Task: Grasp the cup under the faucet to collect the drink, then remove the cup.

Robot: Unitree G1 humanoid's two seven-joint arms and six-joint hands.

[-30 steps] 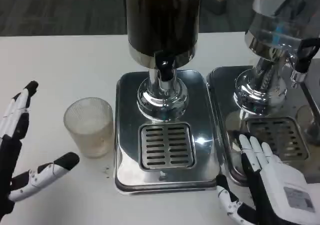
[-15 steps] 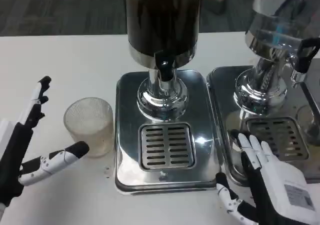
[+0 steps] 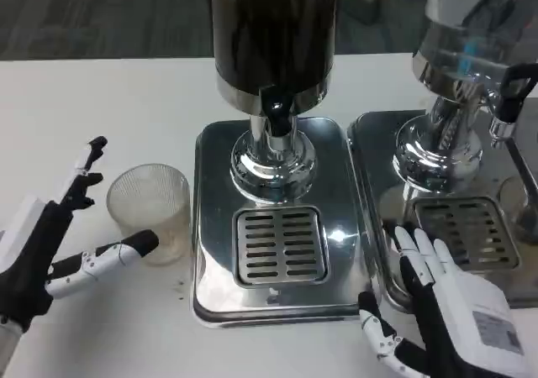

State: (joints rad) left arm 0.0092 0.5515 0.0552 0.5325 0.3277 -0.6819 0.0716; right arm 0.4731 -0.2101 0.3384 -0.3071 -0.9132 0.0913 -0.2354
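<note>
The ribbed cup (image 3: 149, 212) stood on the white worktop (image 3: 126, 101), left of the dispenser's drip tray (image 3: 277, 244), not under its faucet (image 3: 276, 113). The left hand (image 3: 59, 248) spread empty to the left of it; the right hand (image 3: 441, 298) lay open by a second dispenser (image 3: 466, 84).

A second shiny drink machine (image 3: 458, 101) stands on the white table (image 3: 109, 92). Gray floor (image 3: 101, 13) lies behind it.
</note>
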